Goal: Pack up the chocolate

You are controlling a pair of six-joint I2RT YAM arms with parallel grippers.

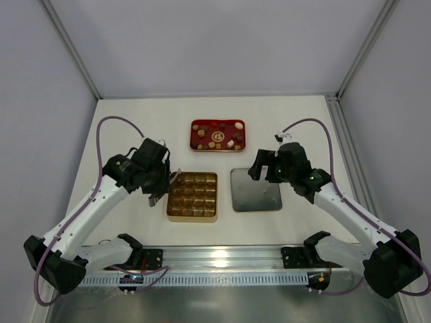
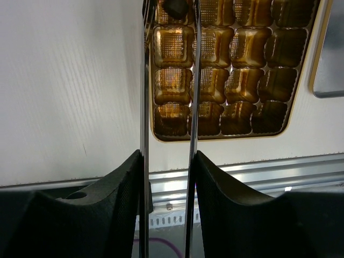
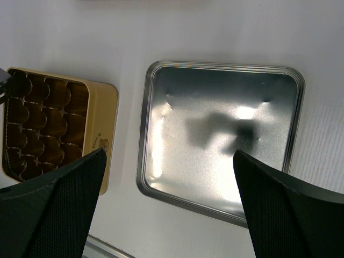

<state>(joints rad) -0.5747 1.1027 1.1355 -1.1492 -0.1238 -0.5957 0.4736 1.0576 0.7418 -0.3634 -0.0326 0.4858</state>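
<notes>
**Left fingers at the box corner, dark piece between the blades**

White surface (image 1: 135, 134) carries three flat things. A silver lid (image 1: 257, 196) lies at centre right of the top view. The gold box (image 1: 192, 219) lies just left of it and apart from it. A red tray (image 1: 217, 121) sits above both, at upper centre.

The right fingers (image 1: 264, 169) hang over the lid's upper left part. They are spread wide and hold nothing.

The left fingers (image 1: 163, 188) sit at the box's upper left edge, so this arm is the nearer one to the grid. They carry two long thin blades (image 2: 144, 80). In the left wrist view these run straight up the frame, in line with the left column of compartments.

Most of the chocolate (image 1: 217, 142) lies loose in the tray, well apart from both arms. One dark piece (image 2: 174, 6) shows at the top edge of the left wrist view. It is dead ahead along the blades' long axis, between them and over the corner of the grid. It looks narrower than the gap, and I cannot tell whether the blades pinch it or it rests free in the compartment. The other compartments in view look unfilled.

The coming move likely turns on that alignment: the piece has to go straight down into the corner compartment.
</notes>
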